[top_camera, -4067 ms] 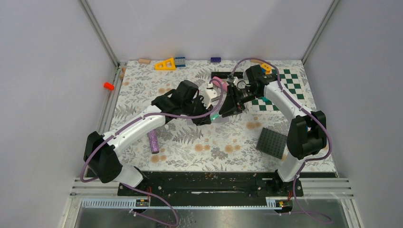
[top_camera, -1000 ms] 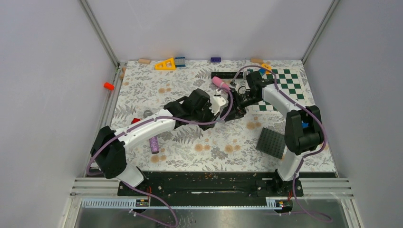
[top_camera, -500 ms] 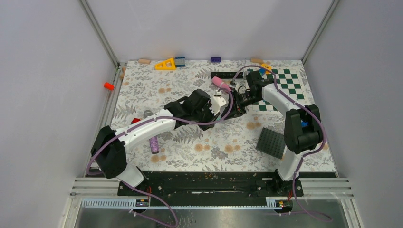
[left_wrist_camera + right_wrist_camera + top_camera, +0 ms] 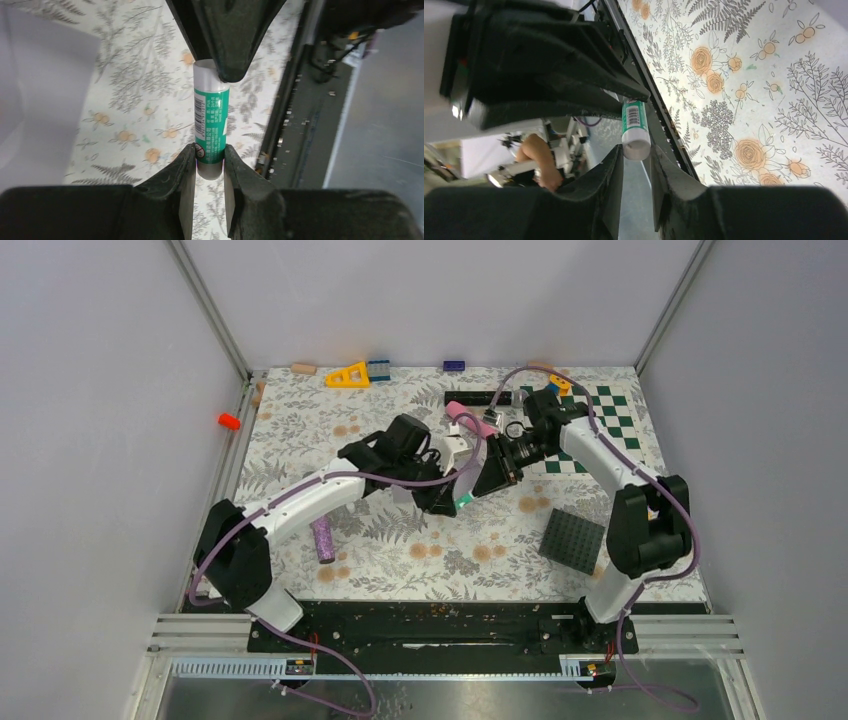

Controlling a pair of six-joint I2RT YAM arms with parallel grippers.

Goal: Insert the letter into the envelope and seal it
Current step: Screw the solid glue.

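A green-and-white glue stick [image 4: 211, 125] hangs in the air between both grippers above the floral table. My left gripper [image 4: 209, 150] is shut on its grey bottom end. My right gripper [image 4: 634, 150] is shut on its white cap end [image 4: 636, 149]. In the top view the stick [image 4: 462, 498] shows as a small green spot between the left gripper [image 4: 450, 495] and the right gripper [image 4: 482, 485]. A pale grey flat sheet, apparently the envelope [image 4: 45, 75], lies on the table at the left of the left wrist view. The letter is out of view.
A pink cylinder [image 4: 470, 420] lies just behind the grippers. The green-and-white checkerboard [image 4: 600, 425] is at the back right, a dark grey studded plate [image 4: 572, 538] at the near right. A purple cylinder [image 4: 323, 538] lies near the left arm, and a yellow triangle [image 4: 349, 374] by the back wall.
The right gripper has closed on the glue stick's cap. Both wrists have shifted and sunk a little, so the green stick now shows between them.
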